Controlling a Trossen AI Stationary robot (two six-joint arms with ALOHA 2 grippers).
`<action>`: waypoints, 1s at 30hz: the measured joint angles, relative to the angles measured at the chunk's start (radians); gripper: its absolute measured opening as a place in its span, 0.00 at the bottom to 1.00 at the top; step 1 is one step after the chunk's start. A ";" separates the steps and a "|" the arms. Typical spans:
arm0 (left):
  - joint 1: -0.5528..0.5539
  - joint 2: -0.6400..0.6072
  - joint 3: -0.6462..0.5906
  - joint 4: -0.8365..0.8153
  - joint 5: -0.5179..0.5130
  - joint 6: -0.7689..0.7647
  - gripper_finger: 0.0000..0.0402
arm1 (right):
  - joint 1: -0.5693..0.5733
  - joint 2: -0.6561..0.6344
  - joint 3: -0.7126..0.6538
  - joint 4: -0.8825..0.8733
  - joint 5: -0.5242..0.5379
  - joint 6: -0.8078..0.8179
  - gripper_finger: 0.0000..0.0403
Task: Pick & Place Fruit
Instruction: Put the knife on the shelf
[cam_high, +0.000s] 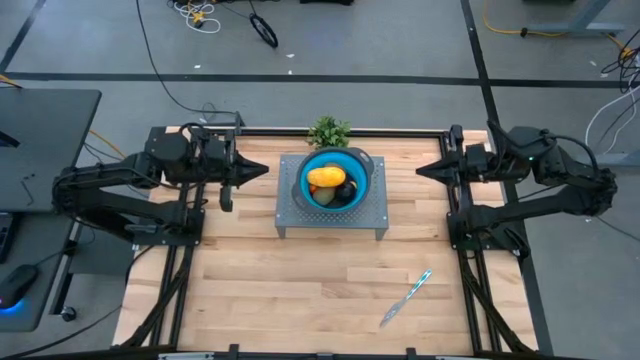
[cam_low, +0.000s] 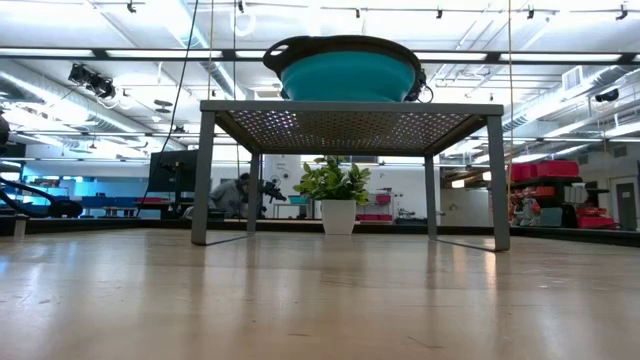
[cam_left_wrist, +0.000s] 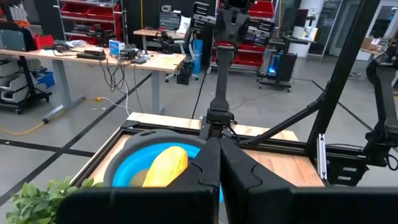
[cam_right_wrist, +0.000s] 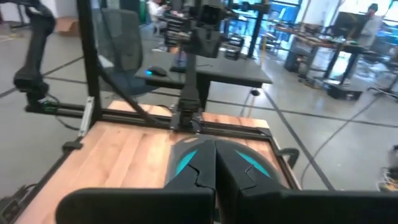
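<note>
The fruit lies in a blue bowl (cam_high: 333, 180) with a dark rim on a perforated metal stand (cam_high: 300, 218) at the table's far middle: a yellow-orange oblong (cam_high: 326, 177), a near-black round (cam_high: 348, 189) and an olive-brown piece (cam_high: 328, 197). My left gripper (cam_high: 262, 170) is shut and holds nothing, raised left of the bowl, pointing level at it. My right gripper (cam_high: 422, 171) is shut and holds nothing, raised right of the stand, pointing toward it. In the left wrist view the oblong (cam_left_wrist: 165, 167) shows past the shut fingers (cam_left_wrist: 219, 163).
A green plant (cam_high: 329, 131) stands just behind the stand at the table's far edge. A knife with a light-blue handle (cam_high: 406, 297) lies on the wood toward the near right. Black frame rails run along the table's left, right and far sides.
</note>
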 joint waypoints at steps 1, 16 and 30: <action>0.000 0.000 0.000 -0.001 -0.001 0.000 0.01 | 0.007 0.003 0.000 0.000 -0.002 0.000 0.00; 0.000 0.000 0.000 -0.004 -0.035 0.001 0.01 | 0.204 0.104 0.000 0.000 -0.002 -0.008 0.00; 0.000 0.000 0.000 -0.006 -0.052 0.022 0.01 | 0.356 0.231 0.000 -0.067 -0.002 0.050 0.00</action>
